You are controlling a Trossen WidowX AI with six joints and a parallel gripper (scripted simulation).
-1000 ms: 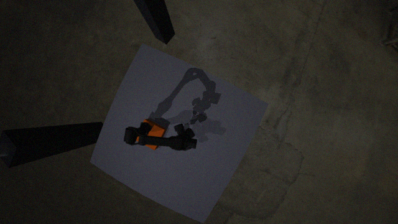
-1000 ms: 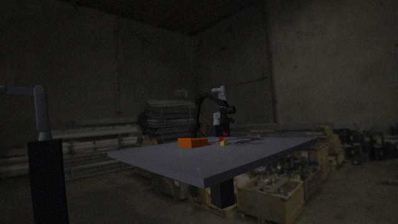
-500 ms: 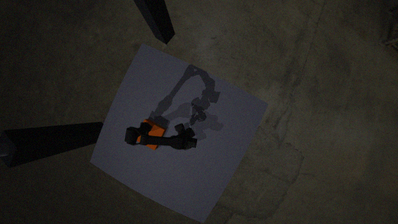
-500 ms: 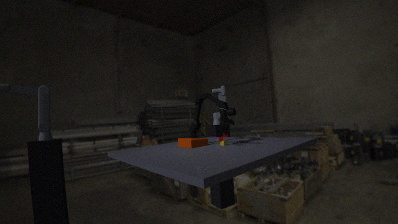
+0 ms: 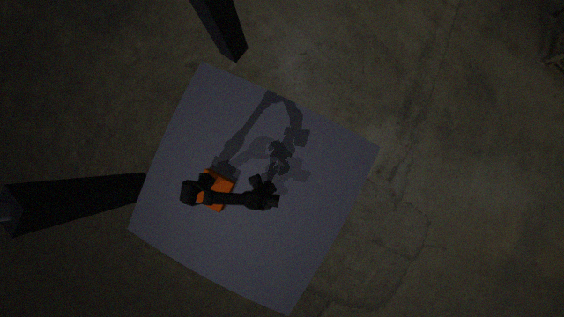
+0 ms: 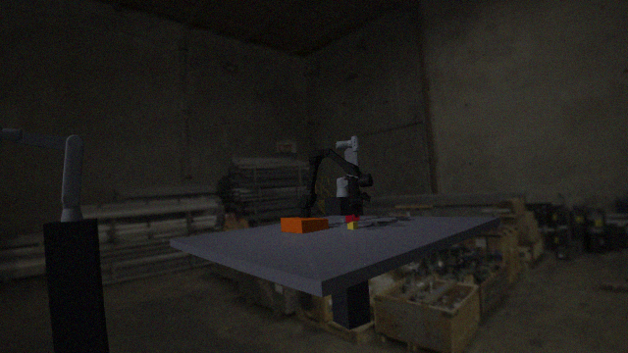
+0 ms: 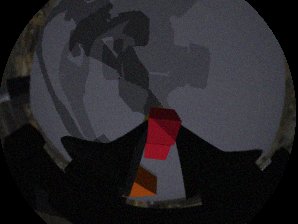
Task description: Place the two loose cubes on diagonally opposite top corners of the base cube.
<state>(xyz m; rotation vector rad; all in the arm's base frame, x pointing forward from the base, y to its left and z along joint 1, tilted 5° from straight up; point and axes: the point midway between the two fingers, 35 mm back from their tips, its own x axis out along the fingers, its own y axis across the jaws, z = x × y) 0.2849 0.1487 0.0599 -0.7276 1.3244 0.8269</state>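
The orange block sits on the grey table top (image 5: 264, 264) (image 6: 343, 255), partly under my arm. My gripper (image 7: 161, 125) (image 6: 351, 216) is shut on the red cube (image 7: 161, 135) (image 6: 351, 218), to the right of the orange block and apart from it. In the exterior view a yellow cube (image 6: 352, 226) lies on the table directly under the red cube; I cannot tell whether they touch. In the top view the dark gripper (image 5: 264, 195) hides both small cubes. A bit of the orange block (image 7: 140, 189) shows at the bottom of the wrist view.
The scene is very dim. Two dark posts (image 5: 220, 26) (image 5: 66, 198) stand off the table's edges; each (image 6: 74, 284) carries a white robot arm. Wooden crates (image 6: 427, 299) sit under the table. Arm shadows fall across the table top.
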